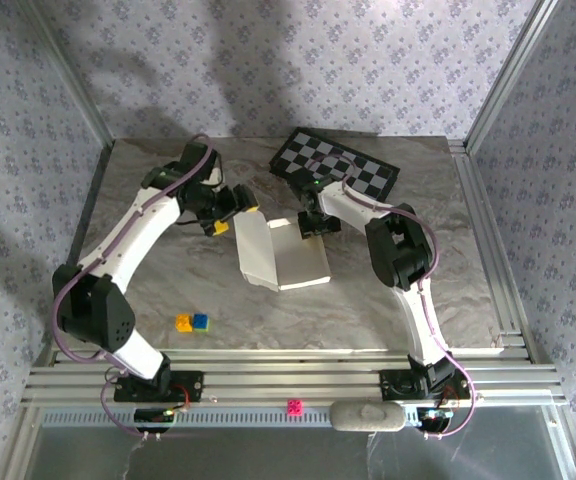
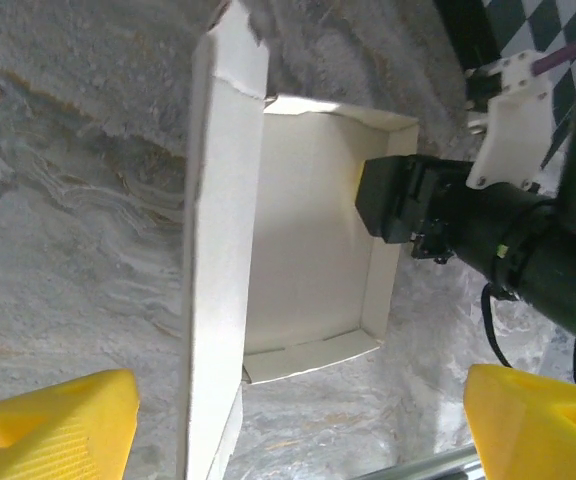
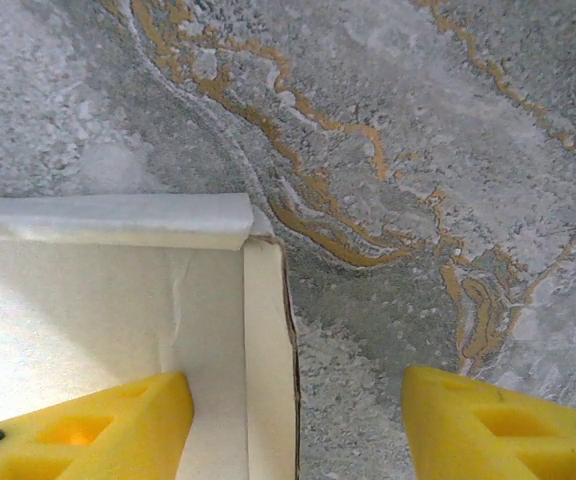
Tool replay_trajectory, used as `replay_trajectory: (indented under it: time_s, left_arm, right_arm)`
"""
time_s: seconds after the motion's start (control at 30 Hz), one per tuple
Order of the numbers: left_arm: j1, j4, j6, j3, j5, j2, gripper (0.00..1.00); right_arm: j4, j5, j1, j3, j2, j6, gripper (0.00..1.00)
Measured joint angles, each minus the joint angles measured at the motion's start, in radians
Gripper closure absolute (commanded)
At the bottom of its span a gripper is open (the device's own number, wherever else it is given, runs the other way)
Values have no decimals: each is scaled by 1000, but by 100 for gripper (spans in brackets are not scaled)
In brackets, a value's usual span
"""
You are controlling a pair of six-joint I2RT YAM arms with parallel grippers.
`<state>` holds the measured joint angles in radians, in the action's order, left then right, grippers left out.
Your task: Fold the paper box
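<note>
Arms bend inward over the marbled grey table (image 1: 158,285), wrists converging on the paper box (image 1: 298,262) at mid-table. The box is thin white cardboard, a shallow tray with one long flap upright. Left gripper (image 1: 230,214) jaws are wide open, grasping nothing. Right gripper (image 3: 293,430) jaws are open, straddling a corner wall.
</note>
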<state>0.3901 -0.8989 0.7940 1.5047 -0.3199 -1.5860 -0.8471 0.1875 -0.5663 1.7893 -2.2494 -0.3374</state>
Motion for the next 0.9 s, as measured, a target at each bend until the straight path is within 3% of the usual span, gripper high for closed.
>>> replay_trajectory:
  time_s: [0.2, 0.4, 0.6, 0.67, 0.7, 0.9]
  left_arm:
    - [61, -130, -89, 101, 121, -68, 21]
    - [110, -209, -169, 106, 272, -127, 36]
    - [159, -227, -227, 107, 384, -150, 77]
    - [177, -235, -245, 121, 412, -171, 96]
    - [183, -237, -256, 133, 424, -185, 100]
    - [199, -273, -370, 261, 517, -276, 100]
  right_arm:
    - [2, -11, 3, -2, 0, -15, 40]
    - [5, -18, 4, -5, 2, -19, 41]
    - [5, -31, 9, -6, 2, -26, 41]
    - [5, -40, 13, -6, 3, -33, 41]
    - [5, -44, 15, -6, 4, -37, 41]
    - [6, -87, 36, -54, 59, -85, 37]
